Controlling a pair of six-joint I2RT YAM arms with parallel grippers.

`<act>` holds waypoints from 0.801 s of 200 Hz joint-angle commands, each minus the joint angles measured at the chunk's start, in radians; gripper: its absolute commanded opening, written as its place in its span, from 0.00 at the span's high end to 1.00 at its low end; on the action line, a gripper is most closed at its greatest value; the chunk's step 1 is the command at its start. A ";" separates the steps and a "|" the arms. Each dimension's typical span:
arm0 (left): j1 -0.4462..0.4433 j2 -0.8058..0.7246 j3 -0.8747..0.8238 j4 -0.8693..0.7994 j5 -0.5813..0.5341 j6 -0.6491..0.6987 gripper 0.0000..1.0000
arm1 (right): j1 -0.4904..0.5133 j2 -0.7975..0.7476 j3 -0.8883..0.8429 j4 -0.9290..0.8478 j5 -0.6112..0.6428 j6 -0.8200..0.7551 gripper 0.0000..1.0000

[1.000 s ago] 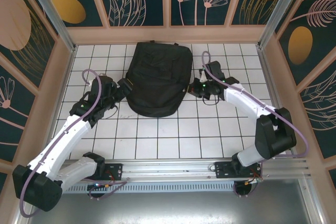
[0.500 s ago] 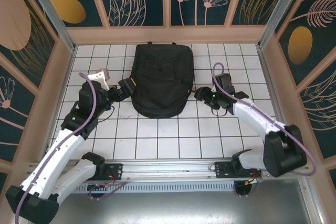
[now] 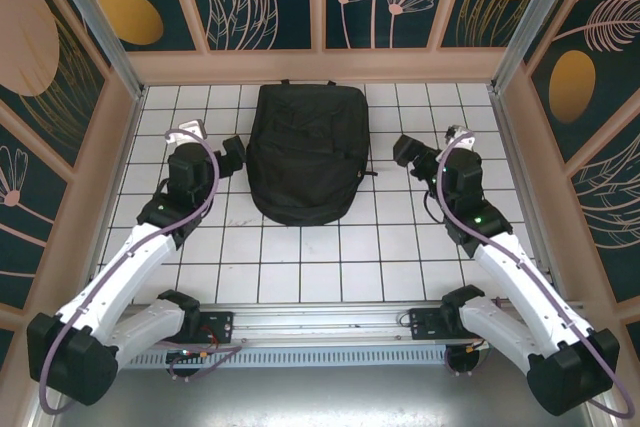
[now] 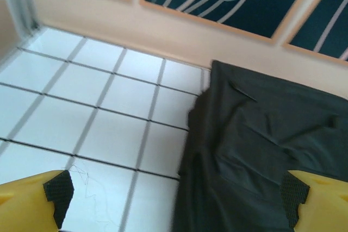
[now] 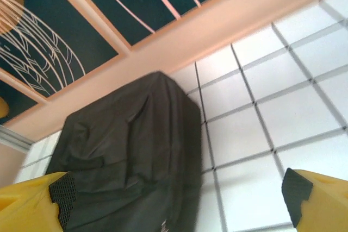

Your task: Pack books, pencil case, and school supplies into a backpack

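Top external view first: the backpack [image 3: 305, 152] lies flat on the white gridded table [image 3: 300, 267], at the far middle, its top end toward the back wall [image 3: 320, 65]. I've got an arm on each side of it. My left gripper [image 3: 232, 155] sits just beside the bag's left edge, jaws spread and nothing in them. My right gripper [image 3: 408, 152] is on the other flank, near the bag, with a strip of white tile showing between us. Its jaws are spread and empty too.

Over to the left wrist view: my yellow fingers [image 4: 32, 202] sit at the two bottom corners of the frame, wide apart, with nothing pinched between them. One hangs over bare tile, the other over black fabric. The bag takes the right half here, creased and soft, and its far end lies close to the foot of the wall.

Right wrist view now: it's the same story mirrored. My black pads [image 5: 61, 193] stand far apart at the bottom corners, empty. The bag lies lower left under one pad, and there's open tile under the other.
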 commanded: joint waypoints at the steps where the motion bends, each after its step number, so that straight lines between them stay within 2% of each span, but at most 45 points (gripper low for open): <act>1: 0.039 0.011 -0.044 0.243 -0.088 0.212 0.01 | -0.003 0.008 -0.041 0.272 0.024 -0.285 0.01; 22: 0.117 0.064 -0.132 0.468 -0.044 0.318 0.01 | -0.019 0.046 -0.088 0.466 0.098 -0.358 0.01; 36: 0.196 0.145 -0.172 0.550 0.021 0.360 0.01 | -0.055 0.069 -0.132 0.571 0.120 -0.398 0.01; 50: 0.268 0.226 -0.196 0.566 0.042 0.319 0.01 | -0.123 0.087 -0.185 0.636 0.148 -0.384 0.01; 72: 0.350 0.302 -0.273 0.623 0.103 0.262 0.01 | -0.222 0.093 -0.329 0.754 0.192 -0.445 0.01; 82: 0.371 0.321 -0.334 0.706 0.081 0.212 0.01 | -0.281 0.101 -0.393 0.782 0.165 -0.439 0.01; 101: 0.380 0.332 -0.479 0.981 0.012 0.154 0.01 | -0.358 0.144 -0.478 0.816 0.147 -0.349 0.01; 118: 0.381 0.358 -0.521 1.159 0.139 0.258 0.01 | -0.379 0.201 -0.553 0.957 0.134 -0.311 0.01; 137: 0.382 0.445 -0.512 1.236 0.127 0.259 0.01 | -0.391 0.313 -0.618 1.149 0.106 -0.305 0.01; 143: 0.382 0.464 -0.516 1.253 0.192 0.280 0.01 | -0.398 0.362 -0.634 1.231 0.101 -0.307 0.01; 152: 0.381 0.508 -0.520 1.308 0.258 0.311 0.01 | -0.410 0.383 -0.603 1.186 0.065 -0.310 0.01; 160: 0.382 0.531 -0.537 1.361 0.273 0.311 0.01 | -0.413 0.422 -0.578 1.204 0.047 -0.340 0.01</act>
